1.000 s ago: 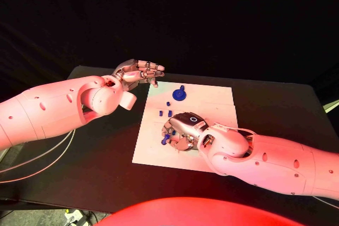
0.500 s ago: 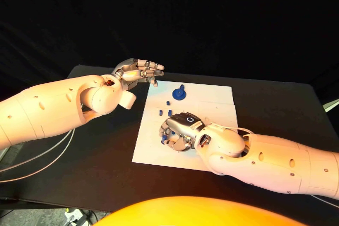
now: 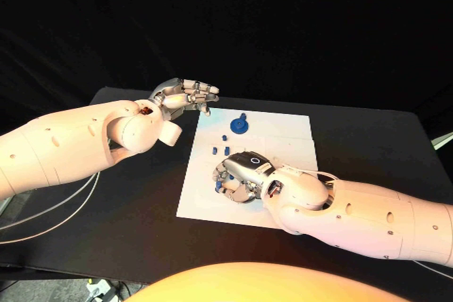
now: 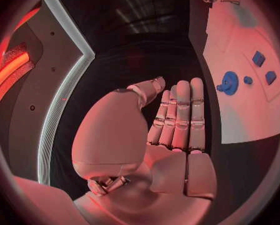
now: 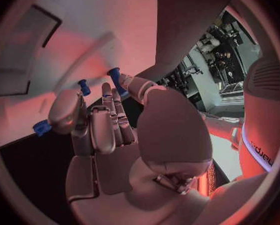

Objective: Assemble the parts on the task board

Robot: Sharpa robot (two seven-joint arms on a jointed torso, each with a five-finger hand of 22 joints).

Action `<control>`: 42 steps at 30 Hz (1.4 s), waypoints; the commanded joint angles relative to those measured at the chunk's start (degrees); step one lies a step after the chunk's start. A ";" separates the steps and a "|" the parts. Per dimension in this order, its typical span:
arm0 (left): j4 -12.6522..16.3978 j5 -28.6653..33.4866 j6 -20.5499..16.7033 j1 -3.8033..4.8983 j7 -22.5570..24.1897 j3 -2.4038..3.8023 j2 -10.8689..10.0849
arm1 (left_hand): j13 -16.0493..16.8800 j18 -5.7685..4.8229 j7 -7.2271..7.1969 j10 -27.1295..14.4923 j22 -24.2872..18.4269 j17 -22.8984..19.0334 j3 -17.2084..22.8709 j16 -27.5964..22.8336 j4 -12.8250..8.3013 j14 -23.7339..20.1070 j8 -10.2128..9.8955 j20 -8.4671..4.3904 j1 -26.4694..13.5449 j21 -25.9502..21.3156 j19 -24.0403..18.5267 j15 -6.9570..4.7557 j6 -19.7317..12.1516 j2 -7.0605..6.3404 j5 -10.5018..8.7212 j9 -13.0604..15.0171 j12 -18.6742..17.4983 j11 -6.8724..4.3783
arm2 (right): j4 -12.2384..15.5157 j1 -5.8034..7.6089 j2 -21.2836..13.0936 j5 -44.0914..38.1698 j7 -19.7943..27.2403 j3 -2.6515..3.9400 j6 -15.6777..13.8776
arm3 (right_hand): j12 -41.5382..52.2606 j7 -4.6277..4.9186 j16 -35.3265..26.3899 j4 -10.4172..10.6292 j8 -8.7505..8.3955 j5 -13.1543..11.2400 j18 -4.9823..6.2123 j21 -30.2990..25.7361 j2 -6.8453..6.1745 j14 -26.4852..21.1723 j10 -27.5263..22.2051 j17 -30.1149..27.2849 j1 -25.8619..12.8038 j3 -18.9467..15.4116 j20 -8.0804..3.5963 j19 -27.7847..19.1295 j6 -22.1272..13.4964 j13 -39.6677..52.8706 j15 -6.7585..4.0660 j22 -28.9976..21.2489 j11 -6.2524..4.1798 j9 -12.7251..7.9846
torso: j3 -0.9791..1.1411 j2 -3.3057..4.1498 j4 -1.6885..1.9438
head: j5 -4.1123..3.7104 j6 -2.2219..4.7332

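Cables (image 3: 47, 213) off the table's (image 3: 378, 138) left edge; right hand (image 3: 243, 177) over task board (image 3: 283, 128), grip unclear; left hand (image 3: 184, 95) empty, fingers loosely apart.

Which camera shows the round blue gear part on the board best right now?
The head view: the round blue part sits unobstructed on the task board, beyond the right hand. The left wrist view shows it larger but warped near the rim.
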 commanded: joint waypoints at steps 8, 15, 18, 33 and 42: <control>0.10 0.06 0.14 0.03 -0.02 0.04 -0.03 | -0.62 0.36 0.20 -1.30 -0.53 -0.61 -1.62 -0.59 0.90 -0.44 0.96 0.26 -0.70 -0.39 0.92 0.02 -0.97 0.60 1.09 -0.05 0.65 0.13 | 1.47 -0.03 -1.65 0.62 1.23 -0.01 -2.87 | 1.71 -0.69 -2.79 14.93 -4.75 1.77 2.03 -12.82 0.62 0.10 -15.34 -5.17 13.94 -27.65 1.56 -1.27 -4.38 0.19 1.88 -2.16 1.62 -4.32 | 0.02 -0.03 0.03 | -0.14 0.13; -0.01 0.07 0.14 0.03 -0.02 0.04 -0.11 | -0.62 0.36 0.20 -1.30 -0.53 -0.61 -1.62 -0.59 0.90 -0.44 0.96 0.26 -0.70 -0.39 0.92 0.02 -0.97 0.60 1.09 -0.05 0.65 0.13 | 4.98 0.71 -5.57 2.03 1.95 0.19 -5.15 | 2.00 -2.33 -2.65 15.35 -5.05 2.48 2.17 -14.66 -1.39 -0.10 -17.90 -5.37 14.11 -33.88 1.88 -1.22 -9.04 0.23 2.22 -3.33 2.15 -5.88 | 0.03 -0.10 -0.16 | -0.52 0.63; -0.07 0.13 0.12 0.03 0.01 0.03 -0.19 | -0.62 0.36 0.20 -1.30 -0.53 -0.61 -1.62 -0.59 0.90 -0.44 0.96 0.26 -0.70 -0.39 0.92 0.02 -0.97 0.60 1.09 -0.05 0.65 0.13 | 7.42 2.21 -9.51 6.85 3.24 0.44 -8.43 | 4.84 -0.63 -1.79 15.09 -4.17 1.54 2.03 -12.61 1.22 0.54 -13.70 -4.33 14.56 -30.34 1.36 -0.39 -7.87 0.69 1.38 -2.78 1.03 -6.05 | 0.06 -0.19 -0.32 | -1.06 1.04; 0.00 0.52 0.01 -0.02 0.10 -0.22 -0.76 | -0.64 0.35 0.20 -1.34 -0.67 -0.64 -1.72 -0.60 1.00 -0.45 1.04 0.25 -0.72 -0.57 1.04 0.02 -1.01 0.60 1.09 -0.05 0.76 0.13 | 11.46 7.98 -27.08 38.68 -4.91 0.52 -6.33 | 58.19 -2.38 4.97 14.51 12.36 0.49 -1.15 9.16 5.00 3.55 7.20 6.79 4.36 -32.84 -2.35 3.15 -5.16 50.13 -2.83 7.23 -3.94 -0.62 | 0.14 -1.06 -2.20 | -6.00 1.79; 0.16 0.62 0.21 -0.22 0.14 -0.33 -0.81 | -0.64 0.35 0.20 -1.34 -0.67 -0.64 -1.72 -0.60 1.00 -0.45 1.04 0.25 -0.72 -0.57 1.04 0.02 -1.01 0.60 1.09 -0.05 0.76 0.13 | 13.66 7.12 -30.98 32.85 -11.01 -0.04 -1.34 | 75.82 -2.87 9.58 14.93 16.31 0.71 -2.75 20.29 6.83 5.19 17.11 15.68 1.03 -37.10 -2.54 4.51 -5.36 73.07 -2.88 11.57 -4.46 1.34 | 0.06 -1.54 -2.60 | -7.11 1.35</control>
